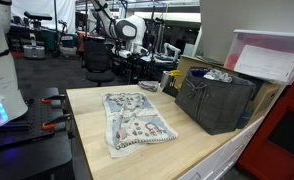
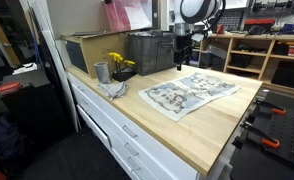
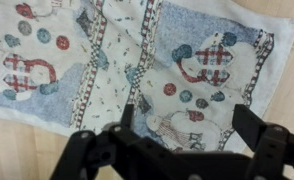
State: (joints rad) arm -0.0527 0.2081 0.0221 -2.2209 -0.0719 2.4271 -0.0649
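A towel printed with snowmen [image 1: 137, 118] lies spread flat on the light wooden table [image 1: 202, 150]. It shows in both exterior views [image 2: 192, 93] and fills the wrist view [image 3: 137, 60]. My gripper [image 3: 187, 125] hangs above the towel, open and empty, with its two dark fingers wide apart over a snowman print. In an exterior view the gripper [image 2: 183, 55] hovers above the towel's far edge, clear of the cloth.
A dark mesh crate [image 1: 217, 100] stands at the table's side, with a white-lidded clear box [image 1: 272, 55] behind it. A metal cup [image 2: 101, 72], yellow flowers [image 2: 119, 63] and a grey rag [image 2: 112, 88] sit near the crate [image 2: 152, 50].
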